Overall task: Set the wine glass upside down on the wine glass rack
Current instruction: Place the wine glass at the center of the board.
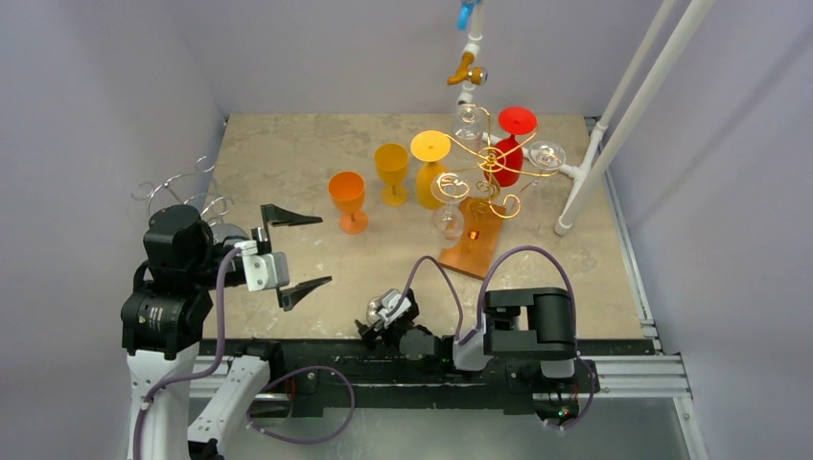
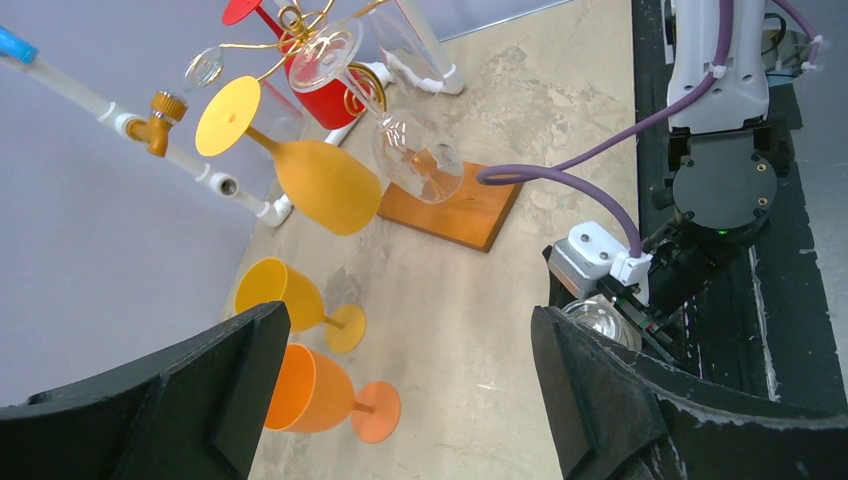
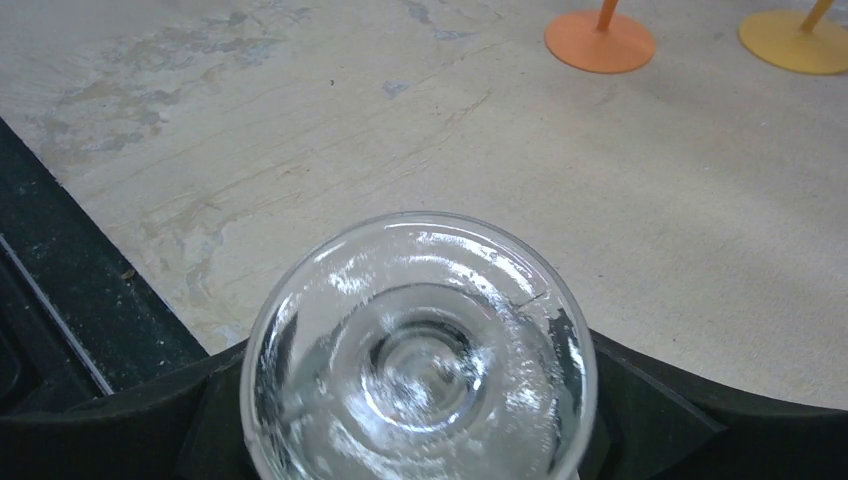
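My right gripper (image 1: 385,314) is open around a clear wine glass (image 1: 375,309) low over the table's near edge; in the right wrist view the glass (image 3: 420,350) fills the space between the black fingers (image 3: 690,425), seen end-on. It also shows in the left wrist view (image 2: 600,320). The gold wire rack (image 1: 491,163) stands on a wooden base (image 1: 475,244) at the back, with yellow (image 1: 429,172), red (image 1: 513,144) and clear glasses (image 1: 449,196) hanging upside down. My left gripper (image 1: 321,251) is open and empty, left of centre, its fingers (image 2: 240,370) wide apart.
An orange goblet (image 1: 348,199) and a yellow goblet (image 1: 391,171) stand upright left of the rack. A white pipe frame (image 1: 614,125) rises at the right, a tap (image 1: 467,69) hangs above the rack. A silver wire holder (image 1: 182,187) sits at the left edge.
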`<action>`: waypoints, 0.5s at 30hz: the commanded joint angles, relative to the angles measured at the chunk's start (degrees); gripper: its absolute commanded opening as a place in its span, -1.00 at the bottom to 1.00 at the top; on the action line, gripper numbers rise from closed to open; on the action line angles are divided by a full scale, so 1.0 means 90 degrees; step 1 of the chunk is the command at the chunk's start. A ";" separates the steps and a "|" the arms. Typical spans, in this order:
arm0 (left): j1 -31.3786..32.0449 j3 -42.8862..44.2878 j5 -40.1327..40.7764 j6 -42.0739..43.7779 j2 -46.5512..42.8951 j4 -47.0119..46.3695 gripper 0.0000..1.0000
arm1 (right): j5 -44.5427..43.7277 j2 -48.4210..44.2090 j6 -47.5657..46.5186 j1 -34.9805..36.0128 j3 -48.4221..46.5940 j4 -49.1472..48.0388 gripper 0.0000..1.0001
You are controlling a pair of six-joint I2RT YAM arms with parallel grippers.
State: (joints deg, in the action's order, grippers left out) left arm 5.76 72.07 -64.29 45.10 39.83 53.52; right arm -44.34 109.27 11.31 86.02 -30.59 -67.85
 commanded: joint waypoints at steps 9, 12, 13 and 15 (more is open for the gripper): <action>-0.0012 0.0238 -0.0141 0.0150 -0.0071 0.0123 1.00 | -0.0879 -0.2545 0.0529 0.0447 0.0354 0.1596 0.98; -0.0015 0.0271 -0.0156 0.0054 -0.0070 0.0057 1.00 | -0.1114 -0.3698 0.1458 0.0692 0.0423 0.3249 0.98; -0.0010 0.0286 -0.0152 0.0052 -0.0075 0.0052 1.00 | -0.1197 -0.4062 0.2045 0.0754 0.0436 0.4066 0.98; -0.0015 0.0321 -0.0144 0.0013 -0.0094 0.0032 1.00 | -0.1371 -0.4737 0.3265 0.0819 0.0553 0.5465 0.98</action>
State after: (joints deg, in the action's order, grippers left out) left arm 5.76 72.79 -64.38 46.04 39.33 54.96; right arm -50.98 75.18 21.58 92.16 -27.33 -44.56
